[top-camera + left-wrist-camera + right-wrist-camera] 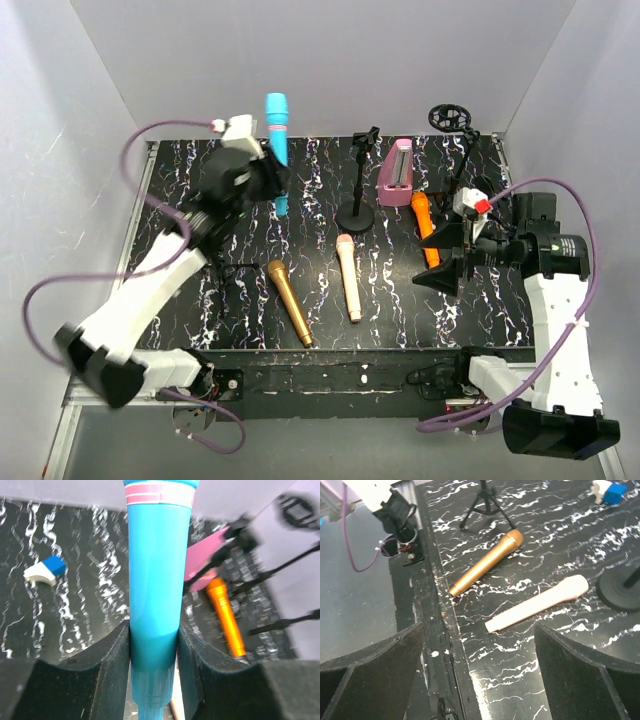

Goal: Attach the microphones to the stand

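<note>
My left gripper (272,178) is shut on the sky blue microphone (278,140) and holds it upright above the table's back left; in the left wrist view the blue microphone (157,580) sits clamped between the pads (112,670). The black round-base stand (357,190) stands at the back centre. The gold microphone (289,301) and the pale pink-cream microphone (349,276) lie on the table in front; both show in the right wrist view, gold microphone (487,562), cream microphone (540,603). The orange microphone (425,222) lies at the right. My right gripper (447,262) is open and empty beside it.
A mauve rectangular block (397,172) stands behind the orange microphone. A second thin black stand with a ring head (455,125) is at the back right. A small tripod (235,275) sits left of the gold microphone. A blue-and-white piece (46,571) lies on the table.
</note>
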Controlling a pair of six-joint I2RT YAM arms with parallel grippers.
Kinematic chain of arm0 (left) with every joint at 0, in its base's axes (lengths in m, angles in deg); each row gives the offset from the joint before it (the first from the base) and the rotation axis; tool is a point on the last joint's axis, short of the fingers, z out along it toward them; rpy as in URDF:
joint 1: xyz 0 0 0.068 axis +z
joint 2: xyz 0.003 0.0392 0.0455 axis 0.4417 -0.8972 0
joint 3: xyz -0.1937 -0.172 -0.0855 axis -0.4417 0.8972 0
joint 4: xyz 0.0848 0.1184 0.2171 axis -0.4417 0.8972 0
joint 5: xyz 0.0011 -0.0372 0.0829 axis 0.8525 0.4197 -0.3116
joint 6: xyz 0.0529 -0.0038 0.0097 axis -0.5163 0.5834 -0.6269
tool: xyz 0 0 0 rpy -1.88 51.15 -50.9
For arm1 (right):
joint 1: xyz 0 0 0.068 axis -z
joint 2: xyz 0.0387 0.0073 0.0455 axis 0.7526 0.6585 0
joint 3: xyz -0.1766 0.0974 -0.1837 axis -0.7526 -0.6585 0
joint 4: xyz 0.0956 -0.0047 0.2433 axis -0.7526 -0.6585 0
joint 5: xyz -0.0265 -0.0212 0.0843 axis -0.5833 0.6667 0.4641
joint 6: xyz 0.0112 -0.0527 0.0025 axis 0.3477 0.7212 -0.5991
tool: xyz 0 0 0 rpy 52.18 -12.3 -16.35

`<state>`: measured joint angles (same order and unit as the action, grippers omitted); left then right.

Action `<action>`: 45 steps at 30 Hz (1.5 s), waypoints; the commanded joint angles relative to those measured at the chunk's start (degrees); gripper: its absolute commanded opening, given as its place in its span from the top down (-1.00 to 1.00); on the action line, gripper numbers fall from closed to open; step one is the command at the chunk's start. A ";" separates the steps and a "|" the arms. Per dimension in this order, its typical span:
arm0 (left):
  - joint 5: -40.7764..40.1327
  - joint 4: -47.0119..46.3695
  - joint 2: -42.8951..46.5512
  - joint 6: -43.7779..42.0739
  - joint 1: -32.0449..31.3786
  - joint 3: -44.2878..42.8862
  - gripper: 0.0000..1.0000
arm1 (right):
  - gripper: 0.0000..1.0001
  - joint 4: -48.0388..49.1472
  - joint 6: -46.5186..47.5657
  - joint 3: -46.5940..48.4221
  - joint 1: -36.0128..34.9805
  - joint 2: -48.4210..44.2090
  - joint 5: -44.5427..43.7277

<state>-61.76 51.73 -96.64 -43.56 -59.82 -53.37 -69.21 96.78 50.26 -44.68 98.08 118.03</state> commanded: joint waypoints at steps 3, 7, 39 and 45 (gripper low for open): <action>8.54 -21.47 19.03 11.37 -1.64 14.82 1.00 | -0.92 -8.14 -8.46 12.94 -12.73 3.59 -8.00; 11.36 -28.43 18.62 16.48 -4.09 14.05 1.00 | -0.90 -4.97 -17.61 20.06 -17.76 8.94 -6.44; -10.25 -51.64 2.70 12.62 -29.50 7.80 1.00 | -0.40 44.96 -68.08 19.11 -28.31 12.55 -29.01; -9.64 -51.65 2.78 13.41 -29.59 8.42 1.00 | 0.60 49.79 -70.98 17.61 -28.49 12.82 -27.53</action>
<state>-72.64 2.60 -94.89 -30.99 -88.62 -43.58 -25.97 28.44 68.47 -73.18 110.80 91.32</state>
